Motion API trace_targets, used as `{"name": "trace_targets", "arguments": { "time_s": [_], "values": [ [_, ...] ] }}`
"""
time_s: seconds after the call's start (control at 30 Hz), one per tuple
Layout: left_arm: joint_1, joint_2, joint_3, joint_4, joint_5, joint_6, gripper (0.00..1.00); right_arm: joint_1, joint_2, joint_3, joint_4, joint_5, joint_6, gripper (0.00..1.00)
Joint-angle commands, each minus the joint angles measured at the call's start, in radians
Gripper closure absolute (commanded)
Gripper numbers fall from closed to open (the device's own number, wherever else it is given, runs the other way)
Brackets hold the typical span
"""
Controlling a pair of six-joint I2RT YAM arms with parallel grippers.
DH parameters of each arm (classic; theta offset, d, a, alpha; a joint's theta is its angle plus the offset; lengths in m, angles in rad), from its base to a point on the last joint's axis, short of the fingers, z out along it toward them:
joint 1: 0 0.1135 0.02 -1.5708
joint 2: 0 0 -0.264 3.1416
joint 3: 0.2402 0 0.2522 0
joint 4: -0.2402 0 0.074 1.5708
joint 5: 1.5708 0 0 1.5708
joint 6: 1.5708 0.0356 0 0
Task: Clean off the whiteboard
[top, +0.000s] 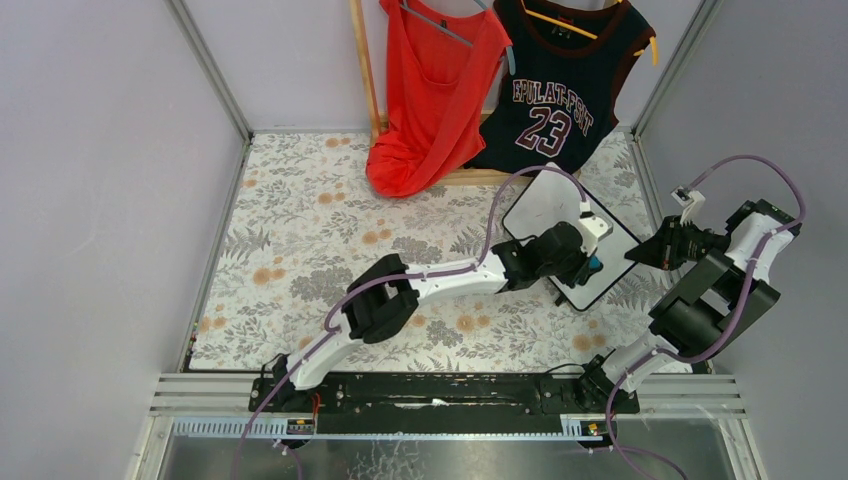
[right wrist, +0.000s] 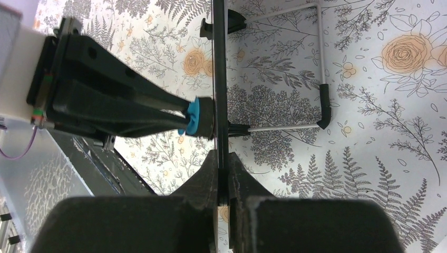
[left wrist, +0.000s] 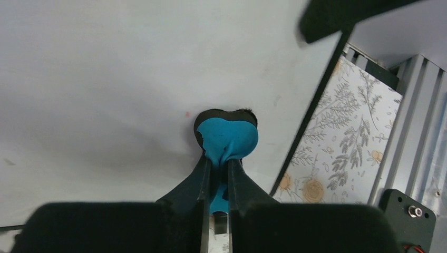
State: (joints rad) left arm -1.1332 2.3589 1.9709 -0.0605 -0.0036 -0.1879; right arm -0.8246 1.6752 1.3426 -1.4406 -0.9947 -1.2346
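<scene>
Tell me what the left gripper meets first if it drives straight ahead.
The whiteboard: the left gripper's eraser looks pressed against its face, leaving no free travel.

The left gripper (left wrist: pixel 219 166) has its two dark fingers (left wrist: pixel 202 182) pinched tight on a blue eraser (left wrist: pixel 229 138), whose black-edged face is pressed against the whiteboard (left wrist: pixel 105 79). A tiny red speck (left wrist: pixel 187 113) sits just left of the eraser. To the right, the board's thin black frame (left wrist: pixel 311 118) runs diagonally, with the floral desk (left wrist: pixel 345 142) beyond it.

light: bright, even | shadows: soft | near-lens foreground: blurred
</scene>
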Motion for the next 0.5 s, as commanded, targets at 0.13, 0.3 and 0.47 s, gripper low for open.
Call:
{"name": "trace_targets", "arguments": {
  "time_s": [0.13,0.3,0.47],
  "values": [
    [0.099,0.007,0.053,-0.004,-0.037,0.029,1.00,0.015,-0.041,-0.019,-0.024,0.130,-0.051,1.00],
    [0.146,0.018,0.057,-0.022,-0.047,0.037,1.00,0.015,-0.045,-0.021,-0.023,0.130,-0.051,1.00],
    [0.187,0.017,0.048,-0.031,-0.057,0.036,1.00,0.015,-0.047,-0.021,-0.023,0.131,-0.049,1.00]
  ]
}}
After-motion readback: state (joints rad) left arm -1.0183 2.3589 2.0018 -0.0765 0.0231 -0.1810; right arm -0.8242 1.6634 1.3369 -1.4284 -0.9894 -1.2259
